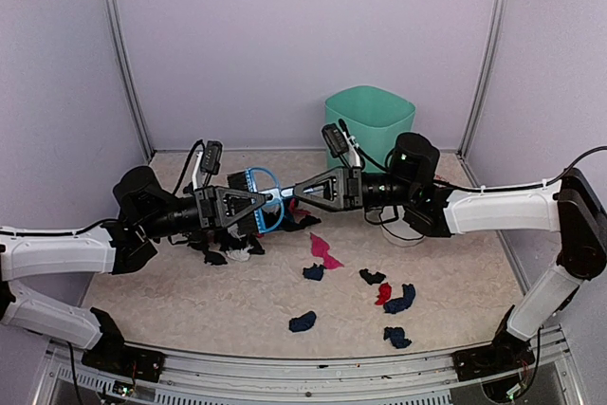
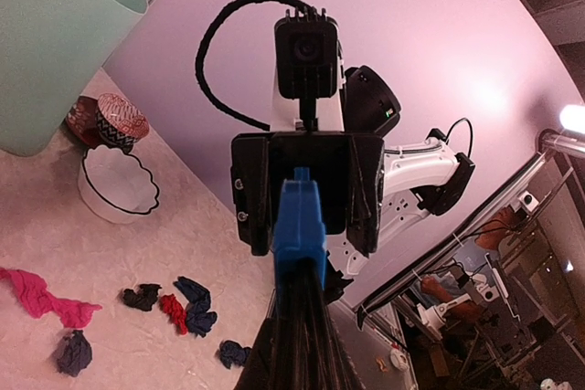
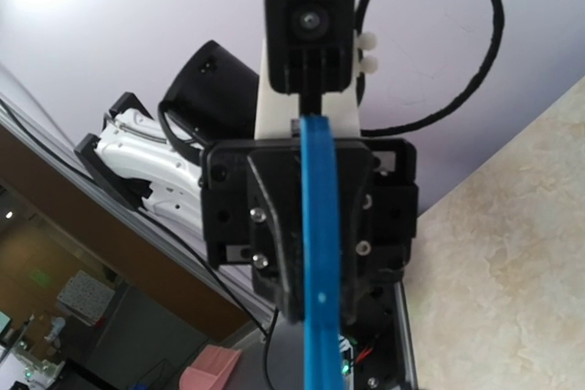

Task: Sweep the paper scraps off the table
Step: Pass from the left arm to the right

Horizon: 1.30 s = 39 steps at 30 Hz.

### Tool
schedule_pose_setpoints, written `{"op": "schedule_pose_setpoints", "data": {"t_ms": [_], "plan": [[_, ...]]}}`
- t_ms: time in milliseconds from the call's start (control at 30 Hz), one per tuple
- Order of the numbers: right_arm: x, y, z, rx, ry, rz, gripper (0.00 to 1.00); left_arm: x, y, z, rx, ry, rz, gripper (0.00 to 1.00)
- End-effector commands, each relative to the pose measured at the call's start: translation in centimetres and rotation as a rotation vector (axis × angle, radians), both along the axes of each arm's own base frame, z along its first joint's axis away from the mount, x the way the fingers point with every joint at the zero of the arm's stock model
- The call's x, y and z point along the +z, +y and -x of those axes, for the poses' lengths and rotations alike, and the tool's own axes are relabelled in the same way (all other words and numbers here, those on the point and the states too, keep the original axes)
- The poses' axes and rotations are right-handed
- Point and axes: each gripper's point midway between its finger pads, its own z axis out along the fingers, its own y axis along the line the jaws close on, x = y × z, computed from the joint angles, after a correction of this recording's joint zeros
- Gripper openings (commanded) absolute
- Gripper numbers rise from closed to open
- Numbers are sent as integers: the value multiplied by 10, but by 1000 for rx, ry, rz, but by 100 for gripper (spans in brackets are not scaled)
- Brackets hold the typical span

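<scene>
Left end effector point(image 1: 248, 206) is clamped shut on the blue brush point(image 1: 256, 178) over the middle of the tabletop point(image 1: 190, 301). The right end effector point(image 1: 296, 196) meets the brush's other end with the handle between its jaws; whether they have pinched it or stand a little apart I cannot tell. Judging from how things lie, the sweeping has hardly begun and nearly all of it is left to do. Nearest, well in front of the brush, the paper scraps point(image 1: 303, 321) lie loose and scattered: dark blue bits toward the front rim, then a red one, a black one and two more dark blue ones closer in, and a pink piece just in front of the brush on its right. A heap of black bits with a white one sits right beneath the brush and the left end effector, perhaps a first gathering. Beyond the brush, to its right, stand a white bowl point(image 2: 114, 184) and then a green bin point(image 1: 370, 120) by the back wall.
</scene>
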Motion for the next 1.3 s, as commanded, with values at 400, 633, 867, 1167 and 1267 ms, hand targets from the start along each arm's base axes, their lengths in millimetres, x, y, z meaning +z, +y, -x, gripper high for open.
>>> {"op": "schedule_pose_setpoints", "data": {"t_ms": [400, 633, 867, 1167, 1267], "plan": [[9, 13, -1, -10, -10, 12, 36, 5, 3, 5, 10, -38, 5, 0], [7, 16, -1, -3, -6, 21, 25, 6, 2, 3, 13, -37, 2, 0], [8, 17, 2, 5, -11, 21, 0, 0, 3, 1, 33, -28, -14, 0], [13, 6, -5, -65, -26, 26, 0, -8, 7, -11, 100, 8, -49, 79], [15, -7, -13, -129, -32, 43, 0, -18, 17, -21, 176, 34, -91, 99]]}}
